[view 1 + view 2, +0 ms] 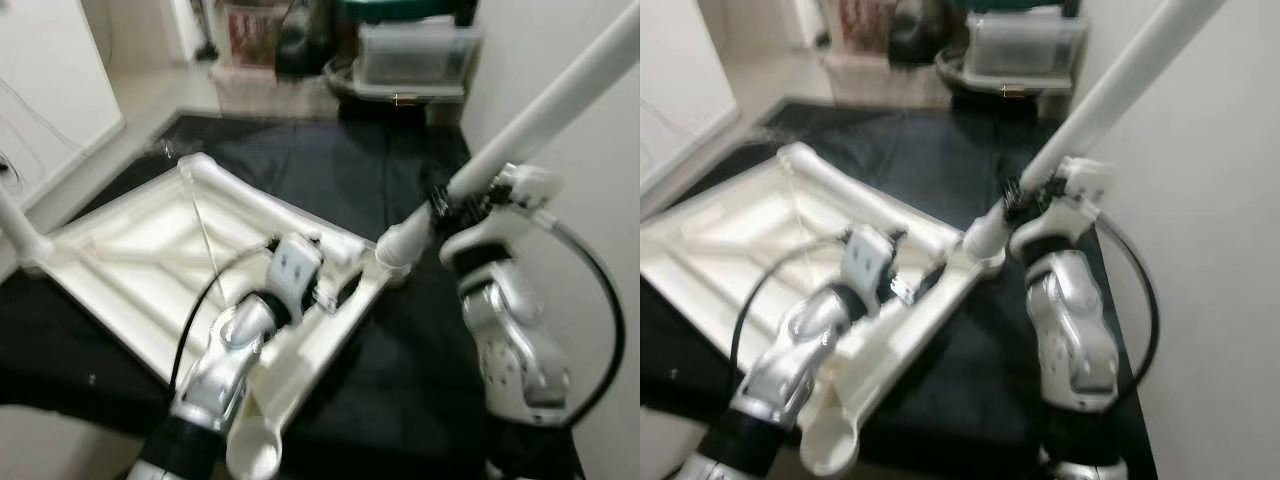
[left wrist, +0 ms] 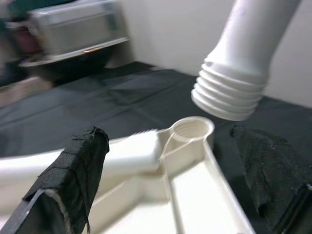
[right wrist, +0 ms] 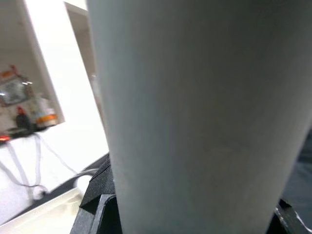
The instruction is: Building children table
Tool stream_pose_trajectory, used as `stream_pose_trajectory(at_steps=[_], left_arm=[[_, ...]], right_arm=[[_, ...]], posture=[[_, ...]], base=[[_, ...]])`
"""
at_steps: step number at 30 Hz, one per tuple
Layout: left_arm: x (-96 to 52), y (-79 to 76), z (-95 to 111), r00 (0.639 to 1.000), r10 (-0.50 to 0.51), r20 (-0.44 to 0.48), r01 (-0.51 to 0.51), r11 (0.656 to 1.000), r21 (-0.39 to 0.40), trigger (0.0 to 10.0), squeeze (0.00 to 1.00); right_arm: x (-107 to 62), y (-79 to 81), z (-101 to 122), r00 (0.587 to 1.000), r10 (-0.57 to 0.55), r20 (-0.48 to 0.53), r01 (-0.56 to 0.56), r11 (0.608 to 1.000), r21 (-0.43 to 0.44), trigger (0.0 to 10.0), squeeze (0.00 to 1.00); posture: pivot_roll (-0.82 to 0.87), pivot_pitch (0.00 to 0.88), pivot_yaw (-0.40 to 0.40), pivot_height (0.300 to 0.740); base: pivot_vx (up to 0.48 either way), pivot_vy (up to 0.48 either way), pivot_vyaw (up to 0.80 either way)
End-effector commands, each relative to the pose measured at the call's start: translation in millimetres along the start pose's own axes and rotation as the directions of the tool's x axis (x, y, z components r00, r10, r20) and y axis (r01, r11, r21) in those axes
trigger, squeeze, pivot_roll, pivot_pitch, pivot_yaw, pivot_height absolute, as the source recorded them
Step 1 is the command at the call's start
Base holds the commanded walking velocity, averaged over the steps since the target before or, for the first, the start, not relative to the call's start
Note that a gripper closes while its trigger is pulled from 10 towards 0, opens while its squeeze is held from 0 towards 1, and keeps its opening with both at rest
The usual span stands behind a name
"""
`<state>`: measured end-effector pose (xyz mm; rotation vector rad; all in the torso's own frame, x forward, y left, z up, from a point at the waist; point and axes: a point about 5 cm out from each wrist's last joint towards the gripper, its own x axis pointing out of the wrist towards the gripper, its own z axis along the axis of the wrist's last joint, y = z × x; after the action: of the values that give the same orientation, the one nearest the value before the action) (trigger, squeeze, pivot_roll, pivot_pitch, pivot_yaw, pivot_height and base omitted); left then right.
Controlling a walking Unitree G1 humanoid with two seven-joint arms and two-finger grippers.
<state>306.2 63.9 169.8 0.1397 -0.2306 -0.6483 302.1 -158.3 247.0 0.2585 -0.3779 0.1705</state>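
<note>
**Leg held over corner socket**

Your tabletop (image 1: 150,270) lay upside down on a black sheet (image 1: 340,170) beside a white wall (image 1: 600,200), storage bins (image 1: 410,55) behind. Right gripper (image 1: 455,205) clamped the leg (image 1: 540,115); left gripper (image 2: 170,165) gaped by the socket (image 2: 193,129).

Head eyes look down on the tabletop (image 1: 150,260); wrist cameras sit close.

We count one upturned white tabletop (image 1: 130,270), two loose table legs (image 1: 540,120), two robot arms, and perhaps two storage bins (image 1: 405,55), blurred.
</note>
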Motion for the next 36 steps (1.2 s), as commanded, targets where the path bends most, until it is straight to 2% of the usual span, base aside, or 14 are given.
stream_pose_trajectory(at_steps=[1, 5, 10, 14, 15, 25, 28, 30, 33, 36], left_arm=[[0.2, -5.8, 0.2, 1.000, -0.018, 0.002, 0.018, 1.000, -0.014, 10.0, 0.00], [0.8, -6.0, 0.5, 1.000, -0.018, 0.002, 0.018, 1.000, -0.014, 10.0, 0.00], [2.0, -2.8, 2.7, 1.000, 0.003, 0.013, -0.002, 1.000, -0.009, 10.0, 0.00], [2.8, -0.8, 3.9, 1.000, 0.013, 0.015, -0.012, 1.000, -0.005, 10.0, 0.00], [3.0, -0.3, 4.4, 1.000, 0.016, 0.016, -0.016, 1.000, -0.005, 10.0, 0.00], [2.0, -0.2, 9.0, 0.999, 0.030, 0.028, -0.030, 0.999, -0.016, 10.0, 0.00], [0.3, 0.1, 9.5, 0.999, 0.036, 0.028, -0.035, 0.999, -0.024, 10.0, 0.00], [-3.3, 0.6, 8.9, 0.999, 0.040, 0.023, -0.040, 0.999, -0.029, 10.0, 0.00], [-15.4, 2.1, 3.5, 0.997, 0.072, -0.011, -0.073, 0.993, -0.089, 10.0, 0.00], [-15.4, 1.6, 3.8, 0.997, 0.076, -0.011, -0.077, 0.993, -0.091, 10.0, 0.00]], right_arm=[[-2.6, -1.5, 2.7, 1.000, -0.005, 0.013, 0.005, 1.000, -0.012, 10.0, 0.00], [-2.6, -1.8, 3.0, 1.000, -0.007, 0.014, 0.007, 1.000, -0.009, 10.0, 0.00], [-2.8, -2.4, 5.0, 1.000, -0.008, 0.025, 0.008, 1.000, -0.008, 10.0, 0.00], [-4.1, -0.4, 4.3, 1.000, 0.009, 0.023, -0.007, 0.998, -0.068, 10.0, 0.00], [-4.6, -0.7, 4.0, 1.000, 0.005, 0.020, -0.003, 0.996, -0.089, 10.0, 0.00], [-7.4, -1.4, 0.1, 1.000, -0.004, 0.000, 0.004, 0.996, -0.087, 10.0, 0.00], [-10.4, -3.1, -2.3, 1.000, -0.019, -0.009, 0.018, 0.994, -0.103, 10.0, 0.00], [-15.4, -5.2, -6.0, 0.999, -0.035, -0.020, 0.033, 0.992, -0.119, 10.0, 0.00], [-40.3, -14.8, -16.2, 0.987, -0.157, -0.031, 0.149, 0.974, -0.171, 10.0, 0.00], [-44.6, -16.6, -16.7, 0.982, -0.188, -0.025, 0.181, 0.969, -0.165, 10.0, 0.00]], posture=[[0.06, 0.000, -0.048, 0.740], [0.06, 0.000, -0.048, 0.740], [0.06, 0.000, -0.048, 0.740], [0.06, 0.000, -0.049, 0.740], [0.06, 0.000, -0.049, 0.740], [0.06, 0.000, -0.049, 0.740], [0.06, 0.000, -0.049, 0.740], [0.05, 0.000, -0.050, 0.740], [0.06, 0.000, -0.045, 0.740], [0.06, 0.000, -0.045, 0.740]], base=[[-0.431, 0.000, 0.00], [-0.431, 0.000, 0.00], [0.000, 0.000, 0.00], [0.000, 0.000, 0.00], [0.000, 0.000, 0.80], [0.000, 0.000, 0.80], [0.000, 0.000, 0.00], [0.000, 0.000, 0.00], [0.000, 0.000, 0.00], [0.000, 0.320, 0.00]])
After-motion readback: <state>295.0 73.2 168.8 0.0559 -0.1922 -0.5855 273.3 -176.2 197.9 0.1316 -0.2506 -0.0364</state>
